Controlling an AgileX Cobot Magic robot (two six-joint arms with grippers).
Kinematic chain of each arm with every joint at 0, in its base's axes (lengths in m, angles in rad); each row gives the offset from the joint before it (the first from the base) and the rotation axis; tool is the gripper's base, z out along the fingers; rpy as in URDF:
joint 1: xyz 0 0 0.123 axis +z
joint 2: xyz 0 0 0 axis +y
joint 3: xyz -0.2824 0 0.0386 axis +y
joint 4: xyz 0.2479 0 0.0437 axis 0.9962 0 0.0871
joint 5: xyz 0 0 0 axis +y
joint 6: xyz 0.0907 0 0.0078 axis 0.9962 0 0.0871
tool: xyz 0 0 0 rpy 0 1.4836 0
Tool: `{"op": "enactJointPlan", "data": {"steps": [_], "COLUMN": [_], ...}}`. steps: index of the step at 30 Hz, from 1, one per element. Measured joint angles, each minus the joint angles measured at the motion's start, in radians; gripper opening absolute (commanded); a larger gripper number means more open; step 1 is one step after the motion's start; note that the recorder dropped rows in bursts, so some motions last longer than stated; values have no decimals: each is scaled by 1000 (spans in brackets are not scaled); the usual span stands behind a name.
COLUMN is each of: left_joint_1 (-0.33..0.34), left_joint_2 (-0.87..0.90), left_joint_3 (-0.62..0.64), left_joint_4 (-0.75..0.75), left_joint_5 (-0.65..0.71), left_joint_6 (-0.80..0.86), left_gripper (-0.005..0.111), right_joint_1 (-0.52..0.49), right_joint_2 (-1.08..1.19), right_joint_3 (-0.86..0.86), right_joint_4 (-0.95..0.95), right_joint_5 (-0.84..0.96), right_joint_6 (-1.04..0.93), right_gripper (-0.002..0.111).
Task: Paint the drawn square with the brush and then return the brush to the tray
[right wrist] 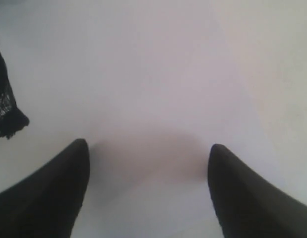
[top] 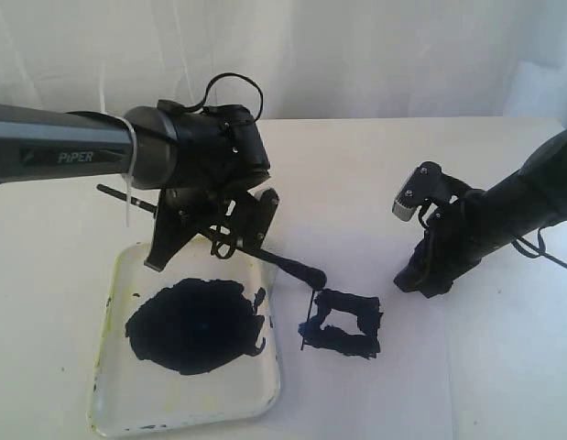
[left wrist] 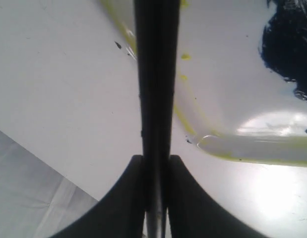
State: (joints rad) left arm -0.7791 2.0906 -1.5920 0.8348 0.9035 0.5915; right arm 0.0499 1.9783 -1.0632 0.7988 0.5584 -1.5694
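Observation:
My left gripper [top: 223,236] is shut on the brush [top: 265,254], a thin black stick that slants down to the right, its dark tip just above the top left corner of the drawn square [top: 343,324]. The square is smeared with blue-black paint along its sides, and its middle is still white. In the left wrist view the brush [left wrist: 155,74] runs between the closed fingers [left wrist: 131,198], over the tray's yellowish rim [left wrist: 252,148]. The tray [top: 118,385] with its big paint puddle [top: 196,325] lies below the left gripper. My right gripper [right wrist: 148,168] hangs part open above the paper, right of the square [right wrist: 4,111].
White paper covers the table [top: 402,165]. A white curtain hangs behind. The right arm [top: 503,215] lies low at the right. Bare paper lies between the square and the right gripper [top: 420,280].

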Motion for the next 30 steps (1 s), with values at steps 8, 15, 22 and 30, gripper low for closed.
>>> {"op": "enactJointPlan", "data": {"steps": [8, 15, 22, 30], "left_joint_1": [0, 0, -4, -46], "left_joint_2": [0, 0, 0, 0], "left_joint_3": [0, 0, 0, 0], "left_joint_4": [-11, -63, -99, -116], "left_joint_5": [18, 29, 80, 125], "left_joint_6": [25, 43, 104, 130], "left_gripper": [0, 0, 0, 0], "right_joint_1": [0, 0, 0, 0], "right_joint_2": [0, 0, 0, 0], "right_joint_3": [0, 0, 0, 0], "right_joint_4": [0, 0, 0, 0], "right_joint_5": [0, 0, 0, 0], "right_joint_6": [0, 0, 0, 0], "right_gripper": [64, 64, 64, 64]}}
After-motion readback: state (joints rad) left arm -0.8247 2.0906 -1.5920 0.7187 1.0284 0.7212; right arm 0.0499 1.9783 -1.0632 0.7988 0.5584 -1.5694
